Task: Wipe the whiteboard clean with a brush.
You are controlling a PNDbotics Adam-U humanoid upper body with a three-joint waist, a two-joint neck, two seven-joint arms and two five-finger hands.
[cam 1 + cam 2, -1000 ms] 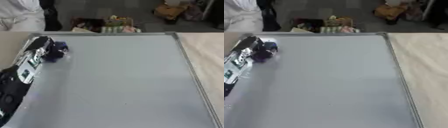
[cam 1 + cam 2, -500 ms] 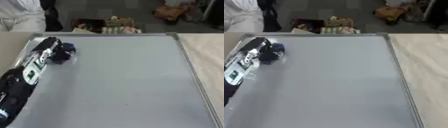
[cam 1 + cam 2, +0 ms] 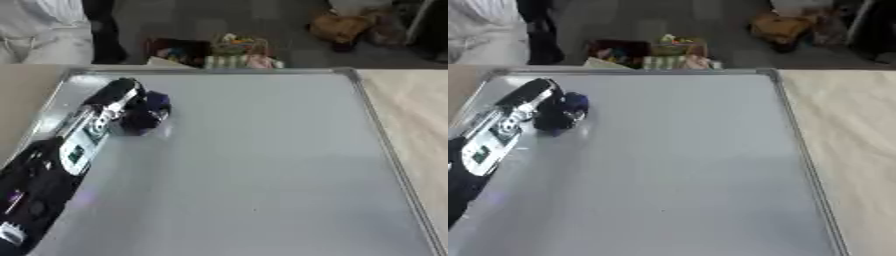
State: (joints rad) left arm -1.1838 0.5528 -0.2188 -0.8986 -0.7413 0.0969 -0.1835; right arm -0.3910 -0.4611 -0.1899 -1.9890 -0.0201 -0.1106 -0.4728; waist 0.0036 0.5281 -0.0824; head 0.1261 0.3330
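A large whiteboard [image 3: 262, 165] with a silver frame lies flat on the wooden table and fills most of both views; I see no marks on its surface. My left hand [image 3: 122, 102] reaches in from the lower left and rests on the board's upper left part. Its fingers curl round a small dark blue brush [image 3: 150, 111], which presses on the board. My right hand shows in neither view.
Bare wooden table [image 3: 416, 115] runs along the board's right side. Beyond the far edge sit a box of colourful items [image 3: 232, 52] and bags on the floor. A person in white [image 3: 44, 30] stands at the far left, away from the board.
My left hand has slid the brush to the right and slightly toward me across the board's upper left area. The whole picture has also shifted a little.
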